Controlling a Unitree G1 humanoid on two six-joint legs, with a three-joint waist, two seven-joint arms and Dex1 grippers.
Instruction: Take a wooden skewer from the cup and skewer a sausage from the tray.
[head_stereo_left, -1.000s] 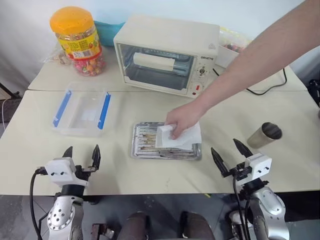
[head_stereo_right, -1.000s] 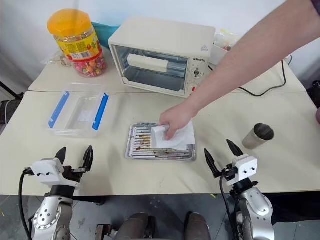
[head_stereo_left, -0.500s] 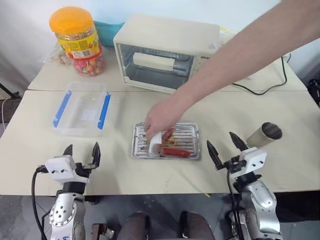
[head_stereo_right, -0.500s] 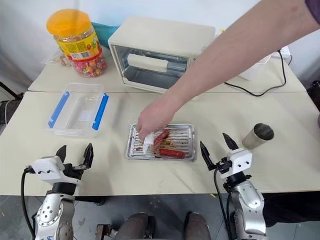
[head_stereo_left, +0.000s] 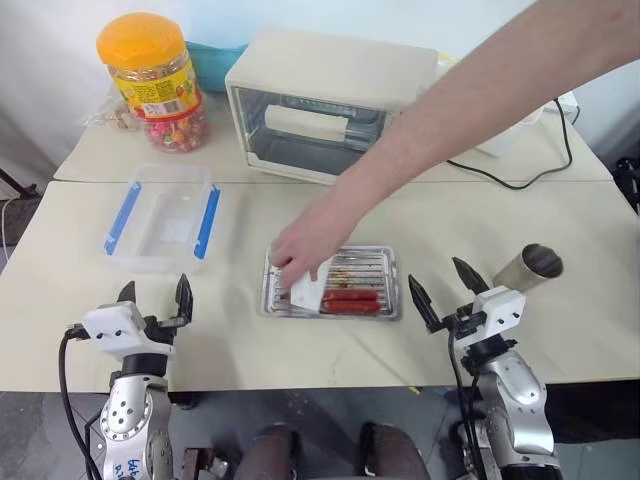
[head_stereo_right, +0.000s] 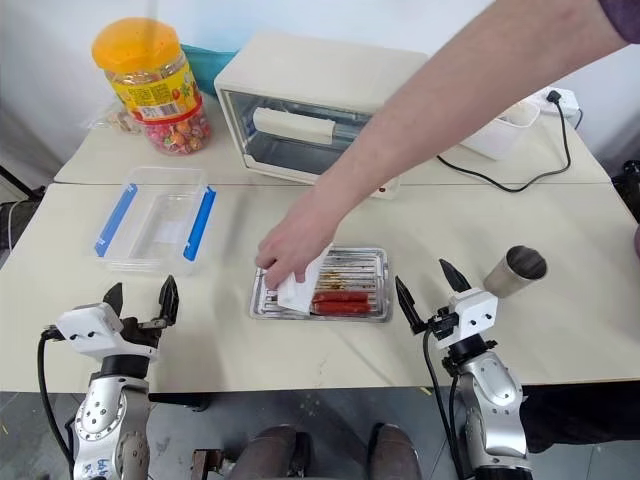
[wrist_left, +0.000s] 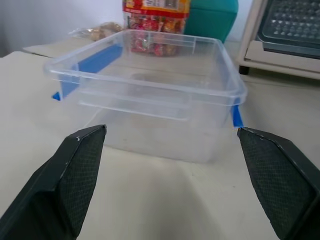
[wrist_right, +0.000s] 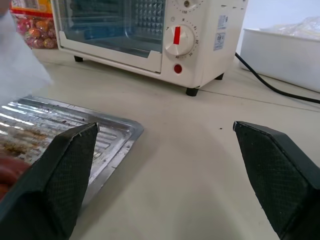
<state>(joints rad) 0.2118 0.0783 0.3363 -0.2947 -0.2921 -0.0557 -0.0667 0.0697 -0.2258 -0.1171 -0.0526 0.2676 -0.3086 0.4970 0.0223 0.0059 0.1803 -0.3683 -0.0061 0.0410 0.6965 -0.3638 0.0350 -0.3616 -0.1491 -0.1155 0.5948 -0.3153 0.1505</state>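
Starting from your left, the left gripper (head_stereo_left: 155, 297) hangs wide apart and empty at the table edge, near the plastic box (head_stereo_left: 162, 217). At the tray (head_stereo_left: 385, 262), a person's hand (head_stereo_left: 301, 253) holds a white paper beside the sausages (head_stereo_left: 350, 298). Your right gripper (head_stereo_left: 440, 289) is spread wide, empty. The cup (head_stereo_left: 528, 268) stands upright just beyond it; no skewer is taken yet, so everything remains.
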